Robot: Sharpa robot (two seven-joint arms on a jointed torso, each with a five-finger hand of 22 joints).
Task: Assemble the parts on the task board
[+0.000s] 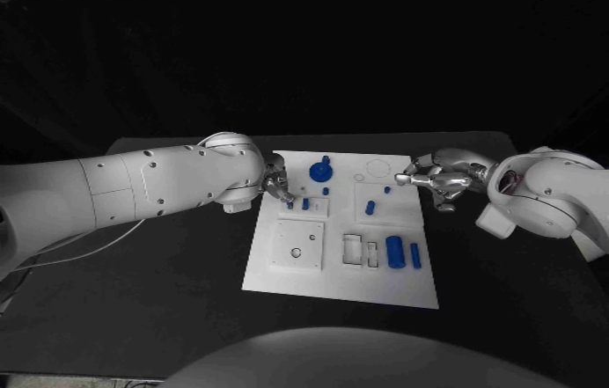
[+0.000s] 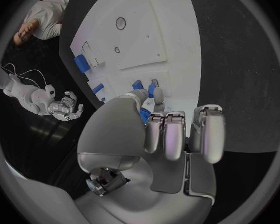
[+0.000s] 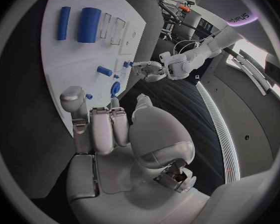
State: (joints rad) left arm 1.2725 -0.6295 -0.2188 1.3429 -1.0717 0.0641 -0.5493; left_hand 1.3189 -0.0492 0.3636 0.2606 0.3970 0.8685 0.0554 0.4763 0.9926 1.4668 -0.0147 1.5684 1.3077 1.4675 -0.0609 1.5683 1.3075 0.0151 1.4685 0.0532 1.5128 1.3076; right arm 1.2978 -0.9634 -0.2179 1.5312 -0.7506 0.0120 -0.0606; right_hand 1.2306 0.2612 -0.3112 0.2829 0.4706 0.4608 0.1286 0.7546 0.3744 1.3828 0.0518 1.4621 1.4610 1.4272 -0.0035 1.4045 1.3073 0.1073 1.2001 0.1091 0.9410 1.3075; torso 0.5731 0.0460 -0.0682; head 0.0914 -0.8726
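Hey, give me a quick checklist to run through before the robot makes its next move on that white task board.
1. Task board lies flat on the table: ok.
2. Left robot hand is over the board's left edge, fingertips by a small blue peg: ok.
3. Left robot hand actually holds a part: ok; a small blue part is between its fingertips.
4. Right robot hand is at the board's right edge, holding nothing visible: ok.
5. Two blue cylinders lie loose, not yet assembled: not ok.
6. Blue round knob is seated properly: cannot tell.
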